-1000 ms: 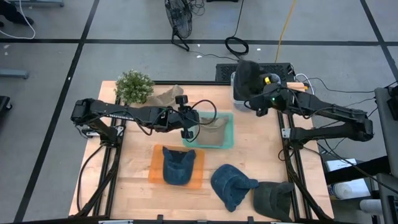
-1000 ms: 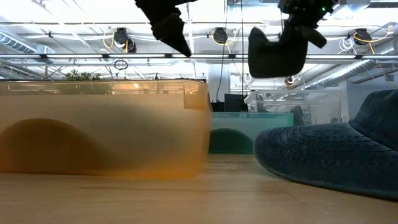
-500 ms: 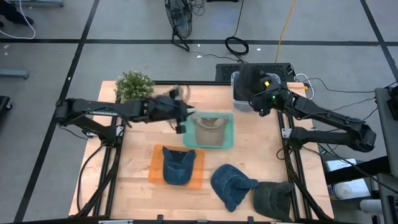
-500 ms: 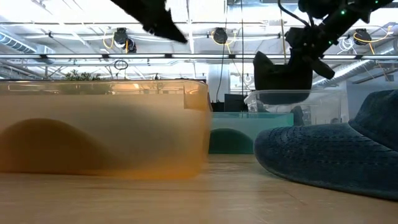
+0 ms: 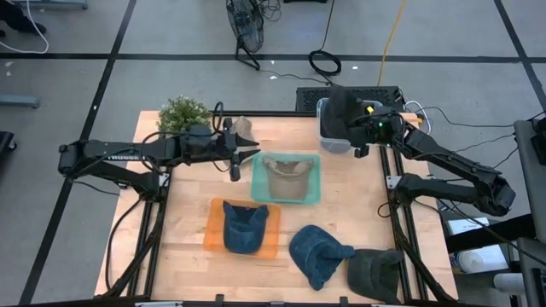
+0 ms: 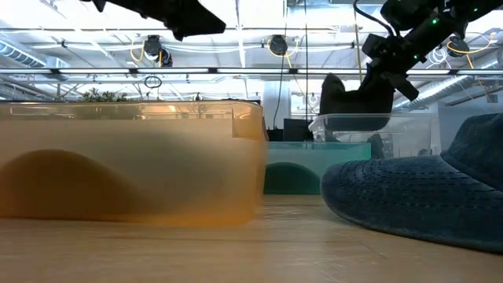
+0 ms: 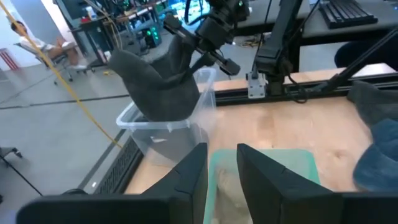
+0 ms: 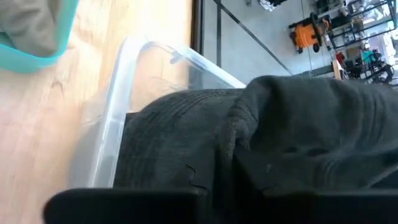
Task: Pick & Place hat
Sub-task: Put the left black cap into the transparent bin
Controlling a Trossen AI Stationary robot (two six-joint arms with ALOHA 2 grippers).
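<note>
From above, the right gripper (image 5: pixel 365 130) is clamped on a dark hat (image 5: pixel 339 109) sitting partly in the clear bin (image 5: pixel 325 136) at the table's far right corner; the left gripper (image 5: pixel 234 162) hangs beside the teal bin (image 5: pixel 312 181). The low view shows the hat (image 6: pixel 350 96) resting in the bin's mouth. The left wrist view shows its fingers (image 7: pixel 188 177) slightly apart, empty. The right wrist view shows hat fabric (image 8: pixel 267 143) against the clear rim.
</note>
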